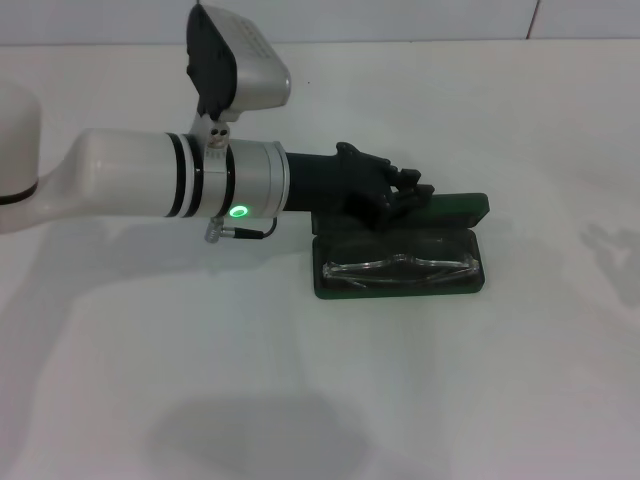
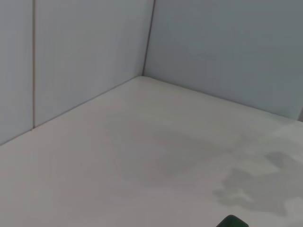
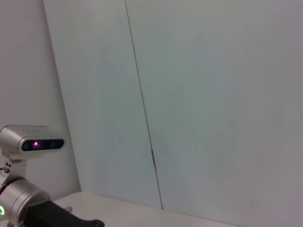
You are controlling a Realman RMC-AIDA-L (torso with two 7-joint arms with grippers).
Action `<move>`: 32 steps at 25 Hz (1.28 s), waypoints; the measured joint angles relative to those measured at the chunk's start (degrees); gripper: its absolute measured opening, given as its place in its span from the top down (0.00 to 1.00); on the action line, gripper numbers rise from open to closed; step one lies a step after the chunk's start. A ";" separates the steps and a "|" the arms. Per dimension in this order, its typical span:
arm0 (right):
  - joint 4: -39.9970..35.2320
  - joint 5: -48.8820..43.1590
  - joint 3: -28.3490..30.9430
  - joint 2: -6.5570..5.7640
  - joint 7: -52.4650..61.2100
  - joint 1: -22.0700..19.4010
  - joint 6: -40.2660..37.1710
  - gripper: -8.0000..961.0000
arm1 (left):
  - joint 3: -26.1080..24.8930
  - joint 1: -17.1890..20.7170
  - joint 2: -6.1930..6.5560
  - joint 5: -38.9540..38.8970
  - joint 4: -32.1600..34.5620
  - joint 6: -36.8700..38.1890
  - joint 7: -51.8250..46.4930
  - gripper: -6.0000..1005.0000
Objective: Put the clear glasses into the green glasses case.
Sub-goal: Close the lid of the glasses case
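The dark green hard glasses case (image 1: 400, 262) with rounded corners lies open on the white table (image 1: 450, 400). The clear see-through plastic glasses (image 1: 400, 268) already lie flat inside the bottom half of the case. So the big job looks done. The lid of the case stands up at the back. It may need to be shut, but the task only asks for the glasses to go in.

Just behind the glasses, over the back edge of the case, is the black left gripper (image 1: 412, 188). Its fingers (image 1: 415, 180) are bent close together, and I see nothing held between them. It is near the lid, but I cannot tell if it touches it.

The head view alone shows the case, the glasses and the gripper together. The left wrist view shows mostly bare table and grey walls, with only a tiny green corner of the case at its edge. The right wrist view shows a wall and the left arm's camera (image 3: 33, 140). The right gripper is not in any view.
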 joint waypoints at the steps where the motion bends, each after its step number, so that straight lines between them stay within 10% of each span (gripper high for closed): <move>1: 0.12 0.00 0.06 0.00 -0.02 0.11 0.06 0.88 | 0.30 0.00 0.02 -0.02 0.06 0.01 0.00 0.77; 32: 1.72 0.01 0.15 -0.03 -0.17 0.53 0.30 0.87 | 8.47 4.98 -0.03 -7.21 0.48 2.15 9.31 0.72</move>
